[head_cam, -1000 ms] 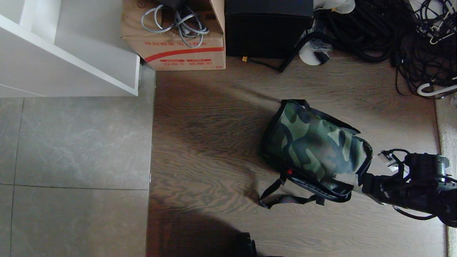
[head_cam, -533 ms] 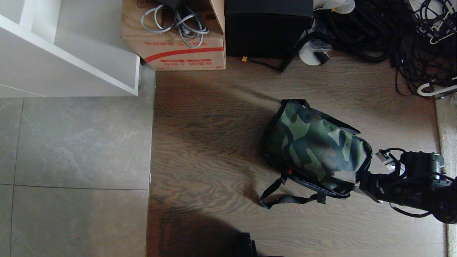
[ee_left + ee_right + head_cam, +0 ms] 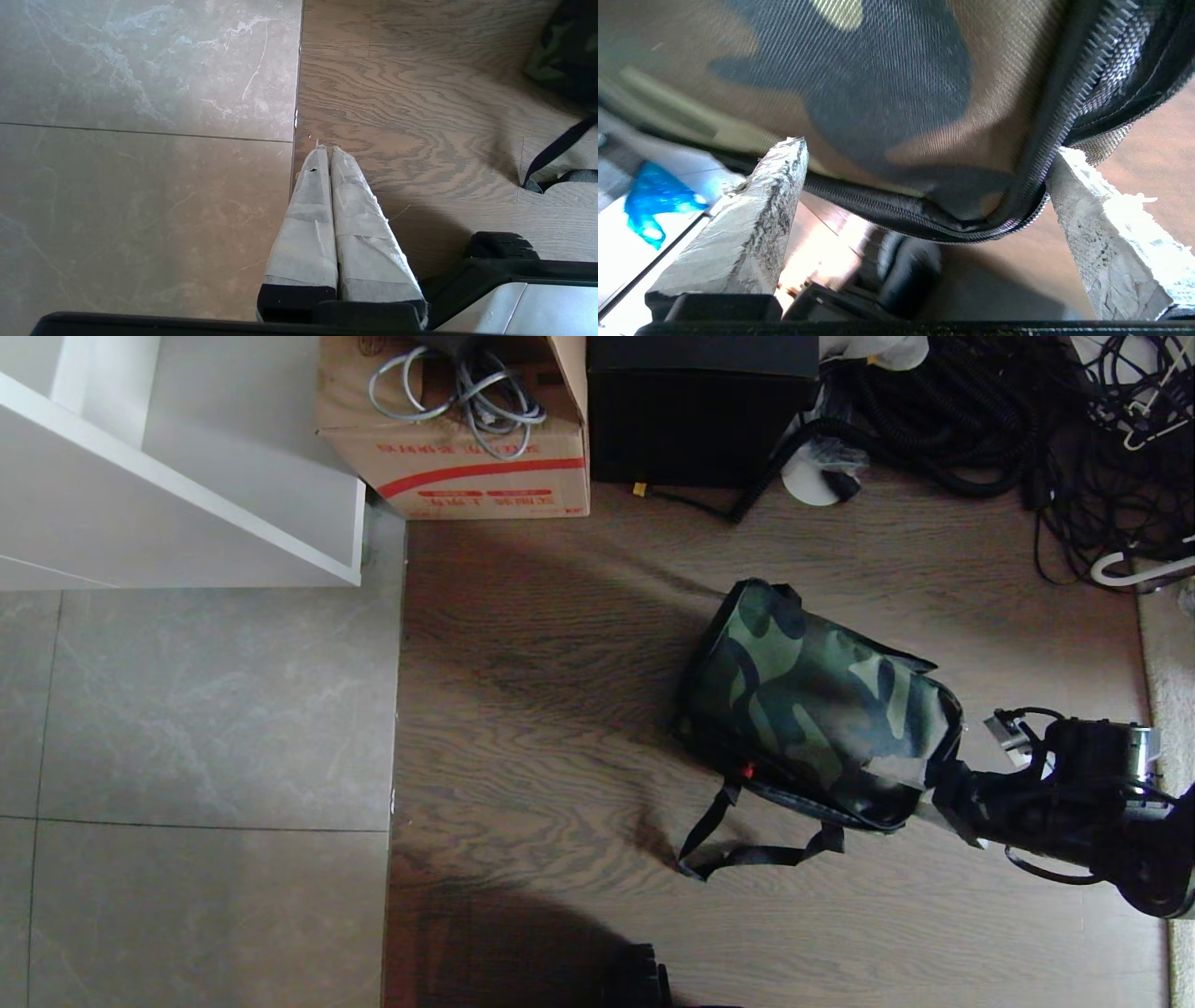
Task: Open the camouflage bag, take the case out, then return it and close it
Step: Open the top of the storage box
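camouflage bag (image 3: pixel 822 709) now tipped farther back

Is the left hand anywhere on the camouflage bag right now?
No, the left hand hangs shut over the floor seam, apart from the camouflage bag.

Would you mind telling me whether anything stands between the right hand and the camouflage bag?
Nothing visible does: the right hand is open right at the camouflage bag's zippered corner, fingers either side of it.

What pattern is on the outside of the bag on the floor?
Green, brown and black camouflage on the camouflage bag, clearest in the head view.
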Tool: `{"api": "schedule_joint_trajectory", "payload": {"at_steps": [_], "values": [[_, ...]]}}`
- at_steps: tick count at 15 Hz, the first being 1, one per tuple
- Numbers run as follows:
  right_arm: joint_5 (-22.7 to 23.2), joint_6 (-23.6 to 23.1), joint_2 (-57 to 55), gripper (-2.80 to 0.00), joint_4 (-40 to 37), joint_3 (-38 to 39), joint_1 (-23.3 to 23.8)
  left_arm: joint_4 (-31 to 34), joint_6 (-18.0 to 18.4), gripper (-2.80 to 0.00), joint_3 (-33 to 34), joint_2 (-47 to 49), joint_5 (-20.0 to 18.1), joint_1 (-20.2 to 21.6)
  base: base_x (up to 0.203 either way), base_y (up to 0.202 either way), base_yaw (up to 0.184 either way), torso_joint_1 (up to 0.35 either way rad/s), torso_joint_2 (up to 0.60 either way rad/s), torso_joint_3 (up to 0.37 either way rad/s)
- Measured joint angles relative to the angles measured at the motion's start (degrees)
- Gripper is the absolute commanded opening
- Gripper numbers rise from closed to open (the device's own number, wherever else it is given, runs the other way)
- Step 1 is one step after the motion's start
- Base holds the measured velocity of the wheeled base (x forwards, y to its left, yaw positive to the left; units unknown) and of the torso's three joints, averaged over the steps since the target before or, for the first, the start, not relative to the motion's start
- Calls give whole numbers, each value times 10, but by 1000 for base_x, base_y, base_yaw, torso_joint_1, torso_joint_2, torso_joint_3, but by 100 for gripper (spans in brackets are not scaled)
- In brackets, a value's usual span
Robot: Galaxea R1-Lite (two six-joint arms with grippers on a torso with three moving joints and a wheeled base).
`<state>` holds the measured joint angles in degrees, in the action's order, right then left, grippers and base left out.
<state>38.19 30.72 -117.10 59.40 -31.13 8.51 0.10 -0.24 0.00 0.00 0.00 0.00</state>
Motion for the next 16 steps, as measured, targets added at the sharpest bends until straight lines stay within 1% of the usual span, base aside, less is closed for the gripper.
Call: {"api": "schedule_joint_trajectory", "payload": {"at_steps": [2, 3, 5, 16], "values": [[1, 26, 11, 0, 9, 3, -3, 0, 0, -280, 0, 0, 0, 0, 0, 0, 0, 0, 0, 0], [0, 37, 16, -280, 8, 6, -4, 0, 0, -280, 0, 0, 0, 0, 0, 0, 0, 0, 0, 0], [1, 41, 27, -280, 7, 9, -6, 0, 0, -280, 0, 0, 0, 0, 0, 0, 0, 0, 0, 0], [0, 33, 66, -280, 9, 24, -4, 0, 0, -280, 0, 0, 0, 0, 0, 0, 0, 0, 0, 0]]}}
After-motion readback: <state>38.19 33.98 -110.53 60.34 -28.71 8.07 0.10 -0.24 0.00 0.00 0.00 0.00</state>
